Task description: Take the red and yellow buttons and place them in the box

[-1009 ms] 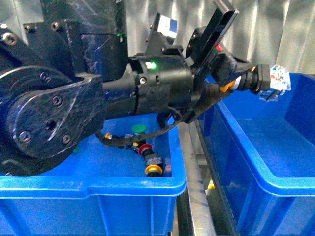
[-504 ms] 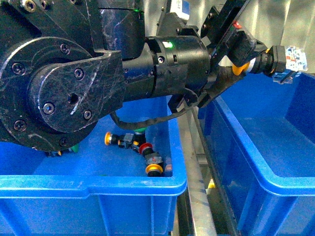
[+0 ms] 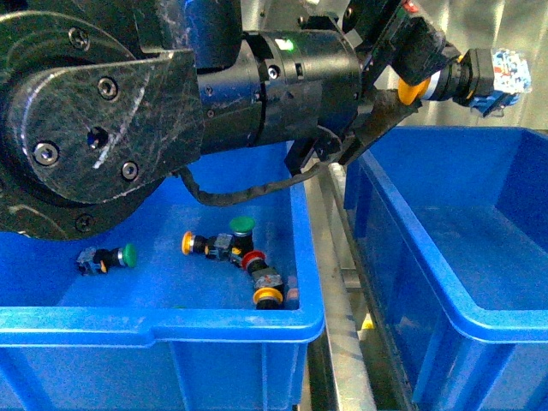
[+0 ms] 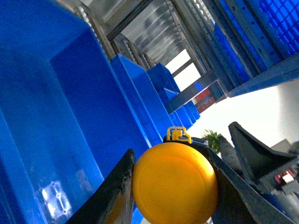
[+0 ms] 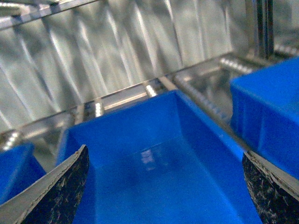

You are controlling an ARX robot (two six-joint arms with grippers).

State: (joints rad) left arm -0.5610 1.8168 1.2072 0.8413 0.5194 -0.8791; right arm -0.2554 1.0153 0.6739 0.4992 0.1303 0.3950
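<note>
Yellow button (image 3: 462, 79) clamped in left claw (image 3: 409, 84), arm stretched rightward above right box (image 3: 479, 248); right claw (image 5: 164, 154) wide.

The left gripper (image 3: 421, 75) has carried the yellow button (image 3: 414, 90) higher and rightward.

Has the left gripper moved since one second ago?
Yes. The left gripper, holding a yellow button, rose and went slightly rightward against the blue box rim.
</note>
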